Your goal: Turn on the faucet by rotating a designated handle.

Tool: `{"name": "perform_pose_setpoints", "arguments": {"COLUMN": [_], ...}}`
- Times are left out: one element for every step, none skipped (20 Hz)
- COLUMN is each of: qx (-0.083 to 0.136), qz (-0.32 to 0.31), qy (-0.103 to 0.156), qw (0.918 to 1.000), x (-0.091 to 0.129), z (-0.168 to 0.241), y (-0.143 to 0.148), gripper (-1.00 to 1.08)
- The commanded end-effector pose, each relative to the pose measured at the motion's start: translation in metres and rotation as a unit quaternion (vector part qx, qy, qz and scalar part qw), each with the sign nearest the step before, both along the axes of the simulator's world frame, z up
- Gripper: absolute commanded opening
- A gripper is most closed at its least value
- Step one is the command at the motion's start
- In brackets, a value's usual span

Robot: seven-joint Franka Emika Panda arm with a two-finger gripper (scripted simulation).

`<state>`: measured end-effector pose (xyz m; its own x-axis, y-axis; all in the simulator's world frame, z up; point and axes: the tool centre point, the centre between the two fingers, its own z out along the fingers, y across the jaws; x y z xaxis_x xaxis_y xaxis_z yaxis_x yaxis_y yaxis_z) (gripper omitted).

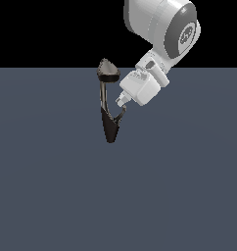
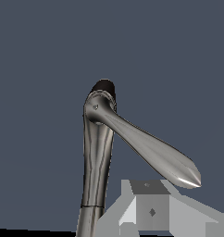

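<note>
Your gripper [image 1: 121, 101], whose finger spread you cannot tell, sits right at the faucet's [image 1: 109, 110] handle [image 1: 121, 115], a rigid, glossy, likely slippery prong just beyond your fingertips, so push near its free tip for leverage.

The faucet [image 1: 108, 105] stands on the tabletop [image 1: 52, 186] near the scene's middle. Its handle [image 1: 121, 115] branches toward the exterior view's right. The end effector [image 1: 121, 102] sits just beside that handle, on the faucet's right, with the arm [image 1: 162, 27] above.
</note>
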<state>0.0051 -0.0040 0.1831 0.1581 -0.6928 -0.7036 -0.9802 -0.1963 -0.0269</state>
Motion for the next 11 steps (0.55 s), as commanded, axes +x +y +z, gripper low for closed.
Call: {"name": "perform_pose_setpoints", "arguments": {"qx": [0.000,0.000,0.000,0.000,0.000,0.000,0.000,0.000,0.000,0.000,0.000], "qz": [0.000,0.000,-0.001,-0.001,-0.002,-0.002,-0.002,-0.003,-0.003,-0.004,-0.004], "qy": [0.000,0.002,0.003,0.004,0.005,0.007,0.008,0.009,0.010,0.012,0.012], "qw": [1.0000,1.0000,1.0000,1.0000,1.0000,1.0000,1.0000,1.0000,0.9999,0.9999,0.9999], "x": [0.000,-0.003,-0.005,-0.008,-0.010,-0.012,-0.015,-0.017,-0.020,-0.022,-0.022], "z": [0.000,-0.005,-0.010,-0.016,-0.021,-0.026,-0.031,-0.036,-0.041,-0.046,-0.046], "y": [0.000,-0.006,-0.011,-0.016,-0.022,-0.027,-0.032,-0.038,-0.043,-0.048,-0.048], "gripper": [-1.00,-1.00,-1.00,-1.00,-1.00,-1.00,-1.00,-1.00,-1.00,-1.00,-1.00]}}
